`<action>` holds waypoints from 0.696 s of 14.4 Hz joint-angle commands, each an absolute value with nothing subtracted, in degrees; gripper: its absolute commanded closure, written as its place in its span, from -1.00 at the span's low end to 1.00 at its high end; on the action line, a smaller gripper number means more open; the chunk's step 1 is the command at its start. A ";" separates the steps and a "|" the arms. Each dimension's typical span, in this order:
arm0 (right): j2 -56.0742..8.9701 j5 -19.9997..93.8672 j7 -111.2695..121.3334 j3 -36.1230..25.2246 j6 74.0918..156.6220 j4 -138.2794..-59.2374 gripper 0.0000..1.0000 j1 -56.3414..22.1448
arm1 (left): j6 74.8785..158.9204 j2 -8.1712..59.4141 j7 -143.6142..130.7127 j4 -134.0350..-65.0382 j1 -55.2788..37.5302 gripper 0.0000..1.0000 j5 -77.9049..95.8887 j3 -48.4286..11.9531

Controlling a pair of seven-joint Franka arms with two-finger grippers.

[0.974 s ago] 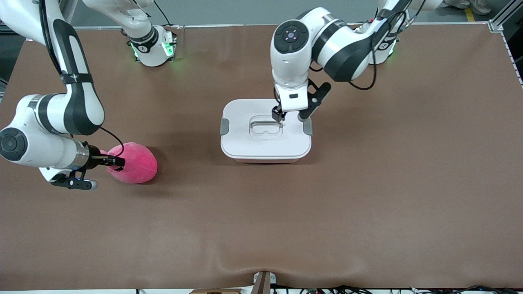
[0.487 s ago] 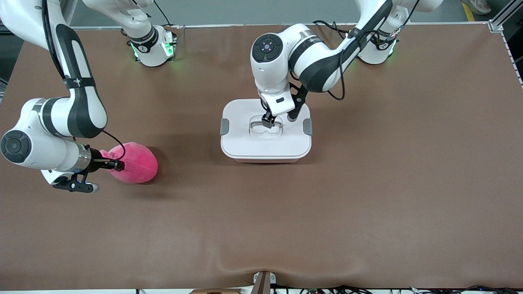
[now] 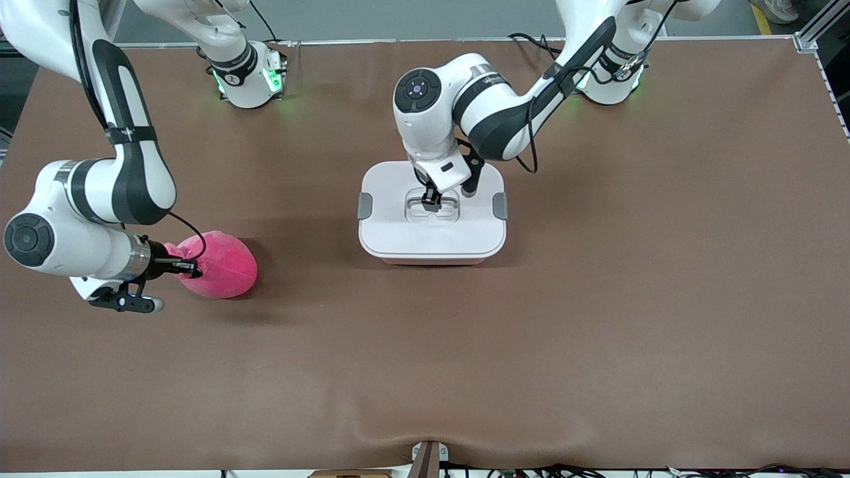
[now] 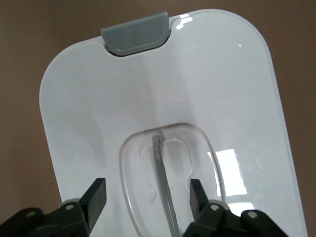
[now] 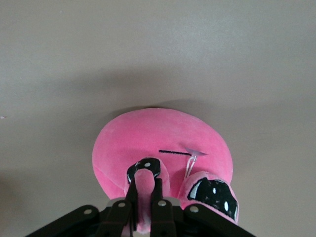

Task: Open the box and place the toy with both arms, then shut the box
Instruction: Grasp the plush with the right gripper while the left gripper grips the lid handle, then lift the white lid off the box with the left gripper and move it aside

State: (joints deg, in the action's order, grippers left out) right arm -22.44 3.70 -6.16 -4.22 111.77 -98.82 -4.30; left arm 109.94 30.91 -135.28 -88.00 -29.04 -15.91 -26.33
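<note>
- The left gripper (image 3: 431, 197) is seen lowered into the recessed handle well of the white lid (image 3: 431, 229); over the last second it has been swung in from the lid's edge nearest the left arm's end and brought down. Its fingers (image 4: 98, 193) are spread apart, with the thin grey handle bar (image 4: 163, 173) lying between them, not yet pinched.
- The box (image 3: 432, 212) is found near the table's middle, lid on, with a grey clip (image 3: 364, 205) on each short side; whether the clips are latched cannot be told.
- The right gripper (image 3: 189, 268) is closed tight on a small nub (image 5: 144, 190) of the pink toy (image 3: 222, 264), which lies on the brown table (image 3: 597, 299) toward the right arm's end, well apart from the box. This arm has barely been moved and appears to be waiting.
- Judged from this, lid removal is about to begin; the toy is already secured for transfer once the box is opened.
</note>
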 commanded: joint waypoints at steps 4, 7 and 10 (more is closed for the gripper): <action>-22.41 4.66 1.14 -4.04 104.52 -92.39 1.00 -3.78 | 111.17 32.61 -139.83 -85.69 -30.67 -0.24 -17.75 -25.93; -22.24 4.05 4.39 -4.04 98.98 -87.64 1.00 -4.31 | 112.41 32.96 -139.83 -85.61 -30.59 0.17 -17.75 -25.84; -22.15 3.96 4.57 -4.04 91.08 -82.72 1.00 -4.39 | 112.41 33.05 -139.66 -85.61 -30.59 0.62 -17.75 -25.75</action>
